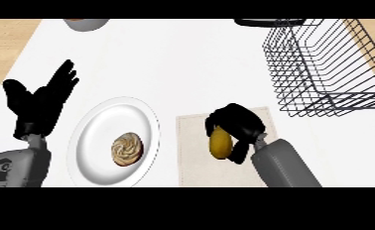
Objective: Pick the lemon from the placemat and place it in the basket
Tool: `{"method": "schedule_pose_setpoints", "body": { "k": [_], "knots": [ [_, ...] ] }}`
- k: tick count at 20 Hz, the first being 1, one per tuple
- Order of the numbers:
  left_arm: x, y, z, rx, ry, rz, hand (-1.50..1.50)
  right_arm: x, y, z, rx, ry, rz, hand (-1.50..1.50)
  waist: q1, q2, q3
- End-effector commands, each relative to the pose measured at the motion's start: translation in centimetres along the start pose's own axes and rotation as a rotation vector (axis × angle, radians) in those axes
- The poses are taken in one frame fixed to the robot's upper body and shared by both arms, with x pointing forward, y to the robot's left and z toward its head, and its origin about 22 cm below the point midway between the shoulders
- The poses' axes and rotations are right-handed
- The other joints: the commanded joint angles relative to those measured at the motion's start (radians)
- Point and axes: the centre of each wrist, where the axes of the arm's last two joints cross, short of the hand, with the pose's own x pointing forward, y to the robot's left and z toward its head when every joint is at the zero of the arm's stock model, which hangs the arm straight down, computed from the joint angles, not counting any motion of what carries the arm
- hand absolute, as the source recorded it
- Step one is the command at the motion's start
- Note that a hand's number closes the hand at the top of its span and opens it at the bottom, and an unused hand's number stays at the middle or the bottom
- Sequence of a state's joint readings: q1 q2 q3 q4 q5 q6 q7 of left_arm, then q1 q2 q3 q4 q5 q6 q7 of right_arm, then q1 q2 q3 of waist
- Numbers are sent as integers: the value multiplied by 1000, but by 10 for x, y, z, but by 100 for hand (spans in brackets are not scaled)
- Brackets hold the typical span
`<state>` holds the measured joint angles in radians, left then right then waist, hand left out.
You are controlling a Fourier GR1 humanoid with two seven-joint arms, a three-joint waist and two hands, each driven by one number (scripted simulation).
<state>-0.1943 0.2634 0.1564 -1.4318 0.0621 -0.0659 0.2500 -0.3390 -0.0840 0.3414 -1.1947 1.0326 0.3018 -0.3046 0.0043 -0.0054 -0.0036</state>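
The lemon (pixel 219 143) sits over the beige placemat (pixel 192 149) near the table's front edge, with the right hand (pixel 236 121) bent over it from above, its fingers (pixel 217 116) curled round the fruit so only the yellow lower part shows. Up and to the right, close beside the placemat, stands the black wire basket (pixel 315 65) on the white table (pixel 183 60). To the left of the placemat a white plate (pixel 99 130) carries a swirled pastry (pixel 127 149), and beyond it the left hand (pixel 40 100) rests with fingers straight and spread, holding nothing.
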Motion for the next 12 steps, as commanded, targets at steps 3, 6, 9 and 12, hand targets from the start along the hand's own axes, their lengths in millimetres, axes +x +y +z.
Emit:
{"method": "schedule_pose_setpoints", "body": {
  "k": [3,6,9,12],
  "knots": [
    [1,1,0,11,-11,2,0,-30,-30,-3,-277,547,-217,150,-3,27,3],
    [1,3,1,20,-16,7,0,-45,-45,7,-420,761,-293,150,-15,33,1],
    [6,-2,-2,-6,-36,6,0,-51,-67,5,-539,956,-369,150,26,45,1],
    [13,-9,-6,-41,-55,-9,0,-49,-101,-1,-705,1085,-466,150,71,51,4]
  ]
}}
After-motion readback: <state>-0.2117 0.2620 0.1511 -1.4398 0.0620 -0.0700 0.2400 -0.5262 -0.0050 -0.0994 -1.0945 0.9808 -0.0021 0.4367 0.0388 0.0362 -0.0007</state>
